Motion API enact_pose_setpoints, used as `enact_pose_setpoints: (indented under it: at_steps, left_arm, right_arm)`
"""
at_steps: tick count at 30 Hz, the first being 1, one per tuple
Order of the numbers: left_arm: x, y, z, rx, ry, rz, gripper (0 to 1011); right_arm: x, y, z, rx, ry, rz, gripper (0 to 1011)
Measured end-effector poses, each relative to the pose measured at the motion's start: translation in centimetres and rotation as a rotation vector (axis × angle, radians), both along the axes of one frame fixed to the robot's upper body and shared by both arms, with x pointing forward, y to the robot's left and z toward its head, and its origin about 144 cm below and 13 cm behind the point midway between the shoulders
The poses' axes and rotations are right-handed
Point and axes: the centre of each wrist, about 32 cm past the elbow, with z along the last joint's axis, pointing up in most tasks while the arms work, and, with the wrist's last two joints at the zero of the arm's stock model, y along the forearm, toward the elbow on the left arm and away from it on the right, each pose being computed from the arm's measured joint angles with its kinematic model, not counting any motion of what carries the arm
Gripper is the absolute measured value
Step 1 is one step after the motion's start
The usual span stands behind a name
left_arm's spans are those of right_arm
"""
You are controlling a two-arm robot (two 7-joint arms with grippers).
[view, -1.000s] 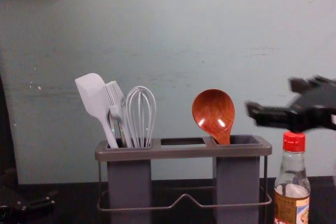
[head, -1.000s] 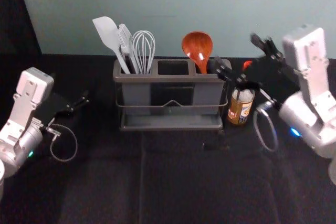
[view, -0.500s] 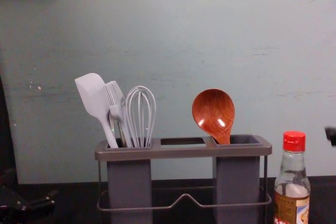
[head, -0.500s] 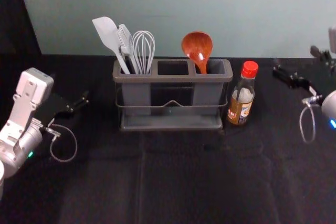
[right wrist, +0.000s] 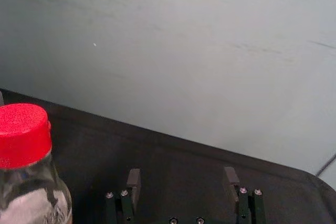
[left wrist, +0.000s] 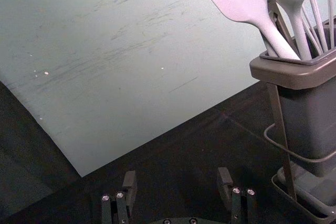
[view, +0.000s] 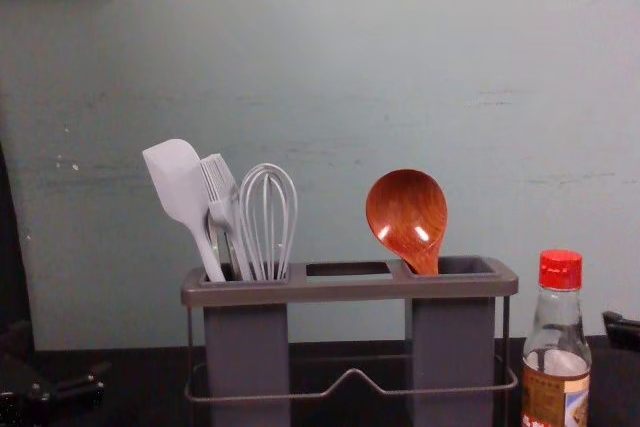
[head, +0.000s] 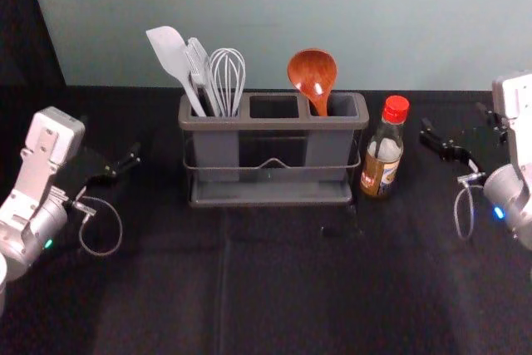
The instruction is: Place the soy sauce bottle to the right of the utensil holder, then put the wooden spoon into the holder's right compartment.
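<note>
Black worktop [head: 287,280], holder [head: 274,124] mid. L end effector [left wrist: 177,178] spread, idle at L; R end effector [right wrist: 182,176] spread, empty, R of bottle [head: 381,169]. Bottle upright just R of holder; spoon [head: 312,72] in R comp. [head: 342,106] Both steps prob. done; next: withdraw R, no regrip.

The wooden spoon [view: 406,215] is finished smooth and glossy; the holder [view: 350,290], moulded in matt plastic, is fronted by metal wire [view: 440,390]. To its right, the glass bottle [view: 556,345] is capped in plastic. Matt cloth [head: 291,280] is spread beneath.
</note>
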Motion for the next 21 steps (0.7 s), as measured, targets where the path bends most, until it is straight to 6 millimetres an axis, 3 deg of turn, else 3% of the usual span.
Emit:
enact_pose_setpoints:
  at_steps: [9,21]
  left_arm:
    - [0.0,0.0,0.0,0.0,0.0,0.0,1005]
    - [0.0,0.0,0.0,0.0,0.0,0.0,1005]
  right_arm:
    - [1.9,0.7,-1.0,0.037,-0.016,0.037,1003]
    - [2.5,1.1,-1.1,0.037,-0.025,0.038,1003]
